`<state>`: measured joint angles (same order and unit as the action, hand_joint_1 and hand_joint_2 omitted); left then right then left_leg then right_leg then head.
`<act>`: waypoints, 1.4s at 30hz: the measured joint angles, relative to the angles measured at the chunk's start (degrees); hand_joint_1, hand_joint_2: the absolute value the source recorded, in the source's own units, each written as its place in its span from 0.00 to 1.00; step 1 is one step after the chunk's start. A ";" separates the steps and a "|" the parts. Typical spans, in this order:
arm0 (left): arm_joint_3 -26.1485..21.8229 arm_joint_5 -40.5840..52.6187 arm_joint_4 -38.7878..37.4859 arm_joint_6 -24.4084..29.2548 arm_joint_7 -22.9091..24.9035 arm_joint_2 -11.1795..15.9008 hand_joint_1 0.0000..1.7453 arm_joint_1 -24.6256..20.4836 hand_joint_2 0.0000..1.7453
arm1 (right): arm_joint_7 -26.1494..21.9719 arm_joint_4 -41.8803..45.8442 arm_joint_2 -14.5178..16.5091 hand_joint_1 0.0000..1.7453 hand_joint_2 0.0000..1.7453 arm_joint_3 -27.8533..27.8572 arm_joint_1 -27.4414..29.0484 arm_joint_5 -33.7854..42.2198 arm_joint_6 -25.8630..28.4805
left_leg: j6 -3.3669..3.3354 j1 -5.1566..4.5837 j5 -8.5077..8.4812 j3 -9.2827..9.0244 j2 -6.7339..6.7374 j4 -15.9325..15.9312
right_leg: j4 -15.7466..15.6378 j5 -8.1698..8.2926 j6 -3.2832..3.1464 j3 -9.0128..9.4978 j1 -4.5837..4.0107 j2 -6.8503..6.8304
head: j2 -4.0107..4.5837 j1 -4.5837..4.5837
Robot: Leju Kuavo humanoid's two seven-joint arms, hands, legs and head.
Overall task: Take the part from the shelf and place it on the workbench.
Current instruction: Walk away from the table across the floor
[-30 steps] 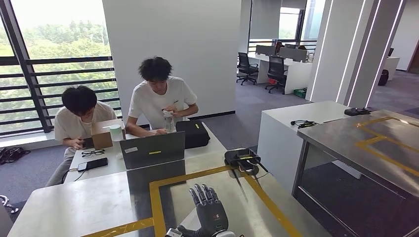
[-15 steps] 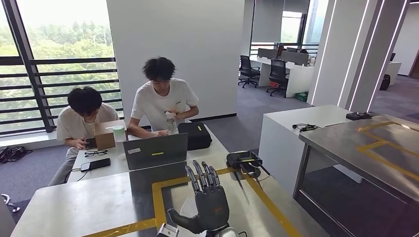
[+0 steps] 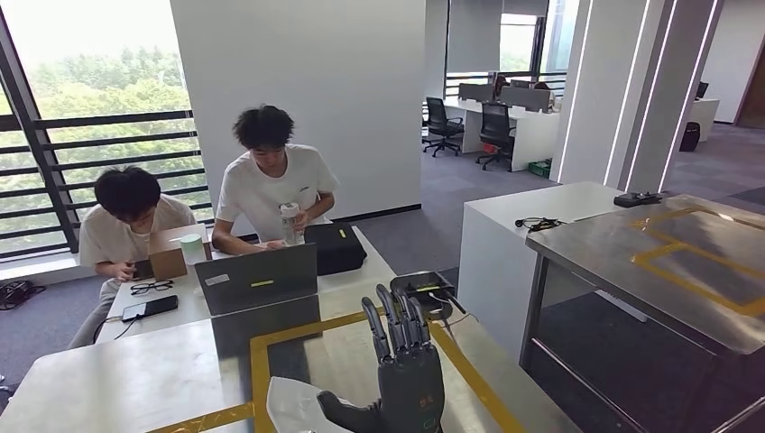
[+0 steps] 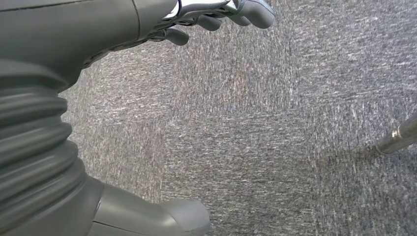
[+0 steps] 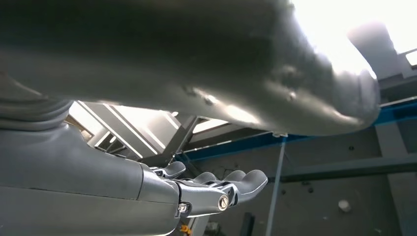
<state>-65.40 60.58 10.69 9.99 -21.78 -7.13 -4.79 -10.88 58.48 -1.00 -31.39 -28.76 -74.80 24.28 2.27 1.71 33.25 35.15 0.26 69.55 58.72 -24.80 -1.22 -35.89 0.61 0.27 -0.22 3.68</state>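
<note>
My right hand (image 3: pixel 408 383) is raised low in the head view, fingers pointing up, over the steel workbench (image 3: pixel 135 379) with its yellow tape frame. A white part (image 3: pixel 290 406) shows beside its thumb at the bottom edge. In the right wrist view the part (image 5: pixel 196 69) is a broad pale curved piece lying across my right hand (image 5: pixel 206 189), which holds it. My left hand (image 4: pixel 98 29) hangs over grey carpet, fingers (image 4: pixel 246 10) apart, holding nothing.
Two people sit behind the workbench at a white desk (image 3: pixel 356 275) with a laptop (image 3: pixel 257 280), a black case (image 3: pixel 334 248) and a black device (image 3: pixel 424 289). A second steel bench (image 3: pixel 649 262) with yellow tape stands at the right, across a dark gap.
The camera has shifted, sliding the scene left. My right hand has risen higher in the head view, and the white part now shows beside its thumb.
</note>
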 joint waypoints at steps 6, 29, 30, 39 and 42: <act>-0.01 0.28 0.01 0.00 0.01 -0.02 0.00 -0.11 1.00 | 0.67 8.29 -2.39 0.00 0.00 1.41 3.03 -1.44 -0.50 | -1.34 -0.75 -3.32 -5.31 -0.36 -10.84 | 0.12 1.25 1.88 -0.67 -0.13 0.12 | 0.02 -0.08; -0.07 0.72 0.02 0.46 0.03 -0.29 0.00 -0.19 1.00 | 0.14 19.67 -6.15 0.00 0.00 5.95 7.23 -3.03 0.42 | 0.27 -0.63 1.21 3.52 -0.08 4.63 | -1.02 -0.67 -0.25 1.80 -0.15 -0.27 | 0.02 -0.85; -0.07 0.76 0.02 0.47 -0.03 -0.27 0.00 -0.20 1.00 | 0.10 19.74 -6.15 0.00 0.00 5.98 7.29 -3.04 0.42 | 0.22 -0.63 -0.25 1.74 -0.08 2.53 | -0.89 -0.31 -0.10 1.25 -0.14 -0.26 | 0.02 -0.89; -0.07 1.39 0.02 0.48 0.25 -0.32 0.00 -0.47 1.00 | 0.36 21.03 -6.19 0.00 0.00 7.23 7.45 -3.84 0.34 | -2.92 -1.02 -4.11 -5.46 -0.15 -11.61 | 2.06 -0.86 2.75 -1.69 0.00 -0.21 | 0.02 -0.61; -0.08 1.41 0.02 0.48 0.54 -0.30 0.00 -0.44 1.00 | 0.50 21.32 -6.20 0.00 0.00 7.36 7.64 -4.02 0.11 | -3.50 -1.07 -5.67 -3.49 0.11 -11.49 | 12.61 -8.02 3.23 -5.15 0.04 -0.19 | 0.02 -0.69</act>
<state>-65.48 61.99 10.71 10.47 -21.24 -7.42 -5.23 -10.38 79.79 -7.19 -24.03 -21.12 -78.82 24.39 -1.24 0.64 27.58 31.66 0.38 58.06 71.32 -32.82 2.01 -41.03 0.65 0.07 -0.20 2.98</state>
